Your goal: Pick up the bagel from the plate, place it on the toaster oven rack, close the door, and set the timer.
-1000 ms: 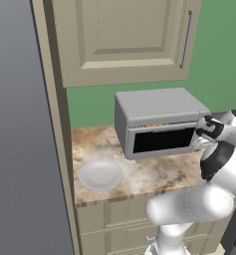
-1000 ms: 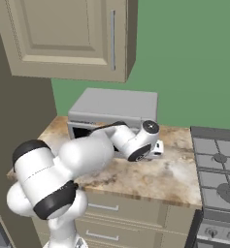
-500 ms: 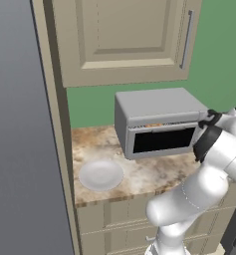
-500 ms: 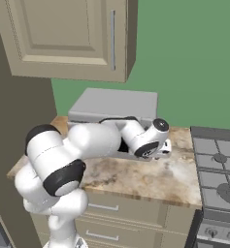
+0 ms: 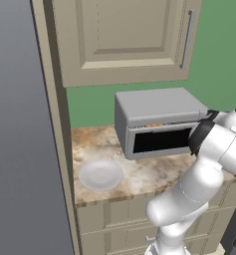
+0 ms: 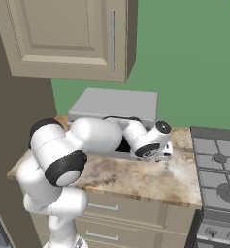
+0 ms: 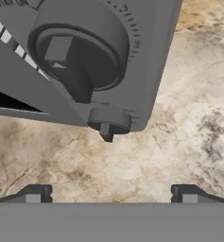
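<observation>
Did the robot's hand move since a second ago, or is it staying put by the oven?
Yes. In the right base view the gripper has swung rightward, from in front of the toaster oven to past its right end, jaws open.

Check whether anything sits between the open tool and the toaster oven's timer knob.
Nothing visible does. In the hand view the round grey timer knob lies ahead of the open tool, with bare speckled beige stone counter between them.
</observation>
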Available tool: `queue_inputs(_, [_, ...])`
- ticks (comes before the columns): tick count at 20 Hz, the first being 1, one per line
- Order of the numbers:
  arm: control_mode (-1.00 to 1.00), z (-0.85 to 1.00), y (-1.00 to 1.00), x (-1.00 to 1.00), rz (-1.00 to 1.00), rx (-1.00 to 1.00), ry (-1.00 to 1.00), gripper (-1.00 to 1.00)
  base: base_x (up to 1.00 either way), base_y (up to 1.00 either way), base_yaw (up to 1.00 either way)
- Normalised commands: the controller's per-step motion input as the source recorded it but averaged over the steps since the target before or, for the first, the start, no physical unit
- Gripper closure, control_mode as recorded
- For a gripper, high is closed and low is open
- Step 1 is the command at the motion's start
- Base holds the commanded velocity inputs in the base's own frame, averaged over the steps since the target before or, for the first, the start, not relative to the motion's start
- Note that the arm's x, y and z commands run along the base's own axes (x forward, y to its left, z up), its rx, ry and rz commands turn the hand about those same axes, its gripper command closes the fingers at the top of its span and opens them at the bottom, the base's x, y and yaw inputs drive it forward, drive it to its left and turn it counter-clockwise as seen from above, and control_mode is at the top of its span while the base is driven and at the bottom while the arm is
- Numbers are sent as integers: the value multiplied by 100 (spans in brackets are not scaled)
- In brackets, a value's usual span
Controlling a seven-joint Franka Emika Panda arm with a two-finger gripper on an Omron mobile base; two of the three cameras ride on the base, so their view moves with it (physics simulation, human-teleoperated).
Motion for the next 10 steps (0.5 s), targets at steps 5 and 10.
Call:
queue_inputs(5, [-100,0,5,4,0,0,0,-100,0,0,0])
queue_inputs(10, [-100,0,21,1,0,0,0,-100,0,0,0])
